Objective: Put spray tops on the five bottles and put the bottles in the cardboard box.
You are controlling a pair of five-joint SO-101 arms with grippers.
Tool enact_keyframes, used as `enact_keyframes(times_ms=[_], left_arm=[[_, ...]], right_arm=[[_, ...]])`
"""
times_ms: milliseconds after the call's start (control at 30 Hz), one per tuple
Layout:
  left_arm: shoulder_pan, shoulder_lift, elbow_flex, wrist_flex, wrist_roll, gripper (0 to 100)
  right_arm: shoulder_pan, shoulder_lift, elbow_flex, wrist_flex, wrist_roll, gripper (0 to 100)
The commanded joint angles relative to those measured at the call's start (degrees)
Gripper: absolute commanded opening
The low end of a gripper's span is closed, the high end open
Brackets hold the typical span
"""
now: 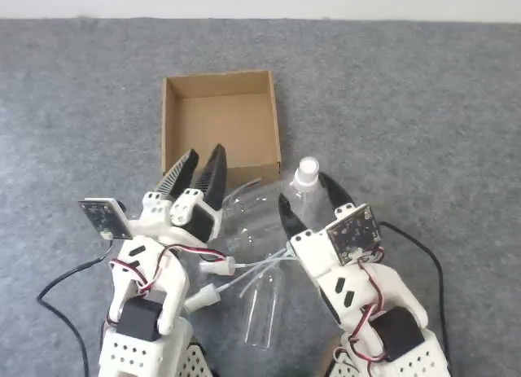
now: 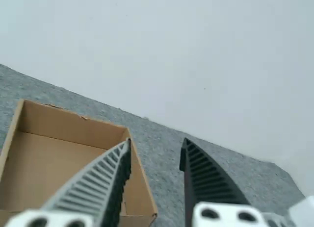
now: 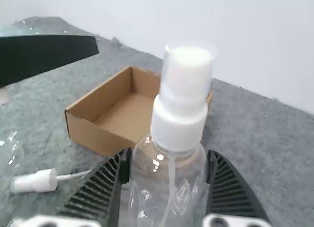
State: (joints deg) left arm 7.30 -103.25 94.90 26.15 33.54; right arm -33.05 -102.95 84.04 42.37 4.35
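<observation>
Right gripper (image 1: pixel 304 192) clenched on upright bottle (image 3: pixel 169 173), spray top fitted, just beside box (image 1: pixel 172 116). Left gripper (image 1: pixel 205 152) released, empty, at box's near wall.

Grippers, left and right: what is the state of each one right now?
Left gripper: open, holding nothing.
Right gripper: closed on a bottle with its spray top on.

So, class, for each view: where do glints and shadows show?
High view: soft, even light, with pale glints on the lying clear bottle. Right wrist view: white highlights on the capped bottle. Left wrist view: the left gripper stands dark against the grey carpet and the box.
</observation>
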Motion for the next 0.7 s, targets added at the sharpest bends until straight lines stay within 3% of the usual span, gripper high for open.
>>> enact_keyframes(times_ms=[0, 300, 667], left_arm=[[-1.7, -1.1, -3.0, -2.1, 0.9, 15], [-2.1, -1.1, -3.0, -1.9, 0.9, 15], [-12.9, -1.1, -3.4, -2.2, 0.9, 15]], right_arm=[[0.9, -0.4, -1.1, -6.2, 0.2, 13.2], [3.1, 3.5, -10.9, -6.8, -0.2, 13.2], [3.0, 36.9, -28.3, -17.5, -0.3, 13.3]])
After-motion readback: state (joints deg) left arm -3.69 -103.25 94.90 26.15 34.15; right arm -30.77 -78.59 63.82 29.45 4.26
